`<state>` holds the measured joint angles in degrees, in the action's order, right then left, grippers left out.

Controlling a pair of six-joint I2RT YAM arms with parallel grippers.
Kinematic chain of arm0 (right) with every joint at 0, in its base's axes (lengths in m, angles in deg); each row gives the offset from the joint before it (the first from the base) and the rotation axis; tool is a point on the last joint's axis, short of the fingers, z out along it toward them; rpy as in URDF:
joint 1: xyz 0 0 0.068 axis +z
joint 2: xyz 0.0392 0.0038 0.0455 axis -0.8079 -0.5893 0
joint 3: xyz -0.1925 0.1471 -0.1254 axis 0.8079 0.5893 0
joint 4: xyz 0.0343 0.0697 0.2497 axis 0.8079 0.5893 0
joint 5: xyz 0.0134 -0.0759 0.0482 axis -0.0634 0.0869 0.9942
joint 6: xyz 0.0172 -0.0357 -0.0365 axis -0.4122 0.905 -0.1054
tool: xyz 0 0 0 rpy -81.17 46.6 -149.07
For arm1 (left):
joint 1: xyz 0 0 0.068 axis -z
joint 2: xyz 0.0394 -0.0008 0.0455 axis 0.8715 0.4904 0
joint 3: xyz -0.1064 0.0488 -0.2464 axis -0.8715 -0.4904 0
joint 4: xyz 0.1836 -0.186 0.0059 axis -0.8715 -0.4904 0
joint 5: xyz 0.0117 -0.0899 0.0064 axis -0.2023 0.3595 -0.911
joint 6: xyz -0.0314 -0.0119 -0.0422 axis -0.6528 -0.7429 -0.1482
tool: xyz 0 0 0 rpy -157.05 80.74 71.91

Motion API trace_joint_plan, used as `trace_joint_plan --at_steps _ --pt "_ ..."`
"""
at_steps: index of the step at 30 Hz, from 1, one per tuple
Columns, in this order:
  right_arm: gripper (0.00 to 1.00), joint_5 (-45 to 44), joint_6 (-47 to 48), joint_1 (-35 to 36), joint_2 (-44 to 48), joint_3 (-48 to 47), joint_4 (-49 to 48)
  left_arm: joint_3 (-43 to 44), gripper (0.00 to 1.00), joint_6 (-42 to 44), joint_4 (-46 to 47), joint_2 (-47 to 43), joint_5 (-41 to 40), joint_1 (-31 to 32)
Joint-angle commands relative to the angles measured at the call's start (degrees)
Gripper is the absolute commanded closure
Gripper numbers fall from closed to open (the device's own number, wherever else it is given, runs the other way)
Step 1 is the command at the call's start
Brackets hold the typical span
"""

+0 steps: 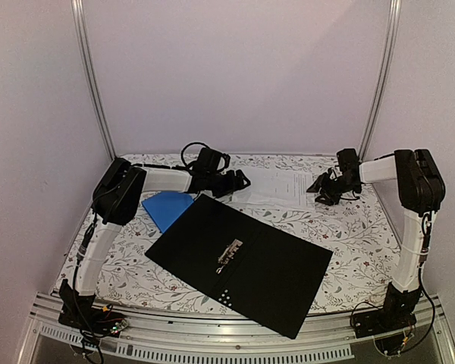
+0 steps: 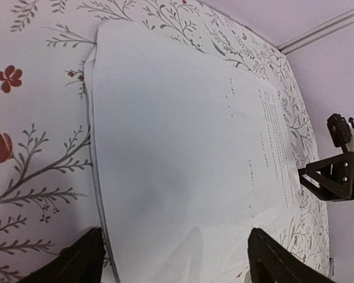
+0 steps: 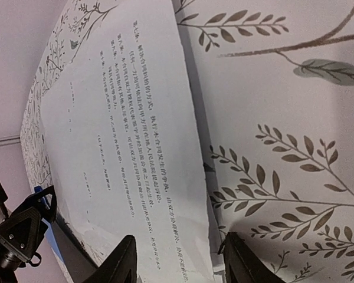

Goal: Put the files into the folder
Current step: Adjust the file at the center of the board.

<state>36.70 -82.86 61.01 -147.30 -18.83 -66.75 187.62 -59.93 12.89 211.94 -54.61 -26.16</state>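
A flower-printed bench stands between pale walls. The folder lies open at centre frame, black inside up, its long axis slanting from upper left to lower right. The files lie flat just above it, long axis across the frame, print unreadable from above. A blue folder is partly hidden under the folder's left corner. Both arms fold inward: the left hand is spread wide at the files' left end, and the right hand is parted astride their right edge, pinching nothing.
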Motion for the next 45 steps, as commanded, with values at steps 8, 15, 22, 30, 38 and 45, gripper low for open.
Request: trace_joint_plan --at_steps 8,15,22,30,38,45 --pt "0.51 5.7 -4.2 1.4 -0.5 2.2 -3.1 -1.6 0.16 0.9 -6.3 0.4 -1.4 0.6" --pt "0.52 8.9 -5.9 1.4 -0.1 2.9 -7.8 -2.1 0.16 1.3 -6.2 0.4 -1.2 0.8" --pt "0.53 12.8 -8.3 1.4 -0.5 3.5 -13.9 -3.0 0.16 1.6 -5.1 0.3 -0.1 1.0" --pt "0.56 9.7 -9.2 1.4 0.6 5.3 -14.3 -5.7 0.15 1.6 -2.7 -1.5 1.3 1.1" --pt "0.57 1.6 -5.1 1.5 5.6 6.7 -7.4 -6.8 0.16 2.3 -2.8 -2.7 0.9 0.8" --pt "0.52 -4.2 -0.8 1.4 9.7 6.5 -3.2 -6.6 0.12 2.6 -4.5 -2.6 -0.3 0.6"
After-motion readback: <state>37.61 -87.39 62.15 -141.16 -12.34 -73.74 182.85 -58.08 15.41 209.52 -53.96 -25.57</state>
